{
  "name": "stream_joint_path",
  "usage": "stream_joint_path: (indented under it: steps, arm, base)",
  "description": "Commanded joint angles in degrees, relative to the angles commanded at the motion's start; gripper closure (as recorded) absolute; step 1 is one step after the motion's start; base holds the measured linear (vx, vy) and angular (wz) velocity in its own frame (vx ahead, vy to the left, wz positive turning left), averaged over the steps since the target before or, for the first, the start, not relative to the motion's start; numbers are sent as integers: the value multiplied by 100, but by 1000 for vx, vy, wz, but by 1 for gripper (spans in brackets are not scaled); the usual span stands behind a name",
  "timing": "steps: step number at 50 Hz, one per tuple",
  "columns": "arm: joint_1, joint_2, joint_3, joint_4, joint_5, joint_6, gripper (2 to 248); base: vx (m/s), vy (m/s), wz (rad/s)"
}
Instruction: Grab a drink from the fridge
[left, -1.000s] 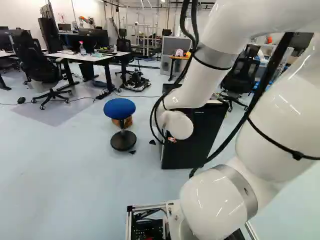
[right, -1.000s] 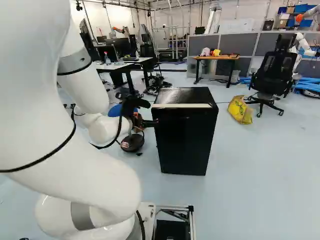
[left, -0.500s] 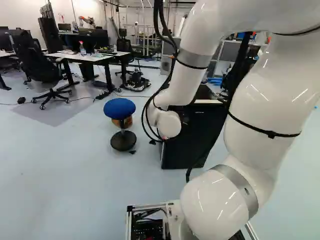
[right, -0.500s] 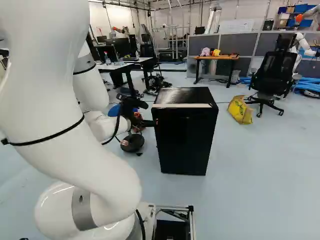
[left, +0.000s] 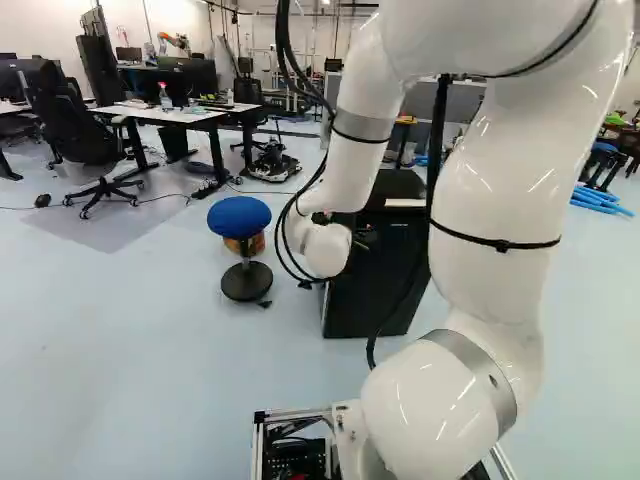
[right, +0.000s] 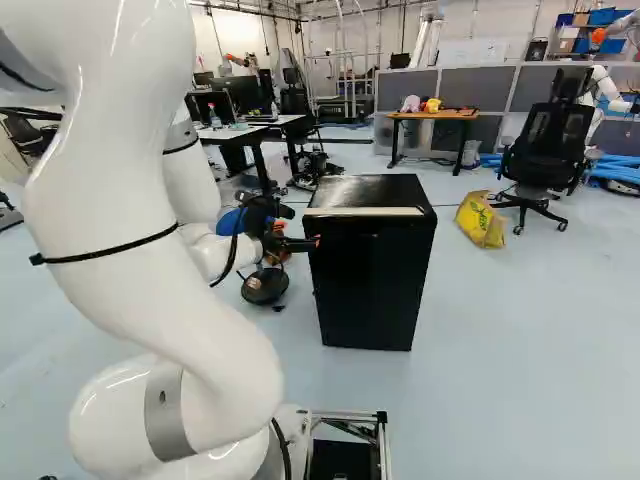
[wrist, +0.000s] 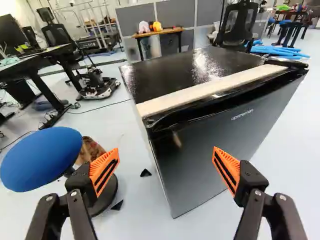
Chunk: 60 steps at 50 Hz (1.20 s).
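The white arm (right: 150, 240) rises from its lowest joint and bends forward, carrying the black gripper (right: 300, 243) beside the upper part of the fridge (right: 370, 280). Its two orange-padded fingers stand wide apart with nothing gripped between them; whether a fingertip touches the fridge cannot be told. The fridge stands upright on the floor ahead of the base, right of the arm's wrist in the right base view, and its near top corner shows ahead of the gripper, between the fingers. It is a dark, boxy unit with a glossy black top, a pale strip (wrist: 210, 90) along that top's front edge, and a smooth door (wrist: 220, 145) bearing small print. The door looks shut and faces back toward the base; the long axis runs vertically, from floor to top. Near the fridge is a round stool (wrist: 40, 157) with a blue seat. On the fridge's other side, farther off, a yellow bag (right: 480, 220) lies on the floor near a black office chair (right: 545, 140). Beyond stands a wooden-topped table (right: 435, 115), before grey partitions (right: 480, 90).
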Motion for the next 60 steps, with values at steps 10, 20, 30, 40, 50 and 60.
stream_joint_path:
  steps: [10, 20, 30, 40, 50, 60]
  arm:
    - [47, -258, -113, 206, 324, 0, 3]
    - [93, -514, -226, 411, 589, 0, 3]
    - [152, -765, -337, 617, 818, 0, 3]
    - [219, -1014, -449, 821, 1032, 0, 3]
    - [293, -1263, -563, 1006, 1240, 0, 3]
    - [369, -1489, -673, 1175, 1446, 0, 3]
  base:
    - [0, 0, 0]
    - [0, 0, 0]
    - [0, 0, 0]
    - [0, 0, 0]
    - [0, 0, 0]
    - [0, 0, 0]
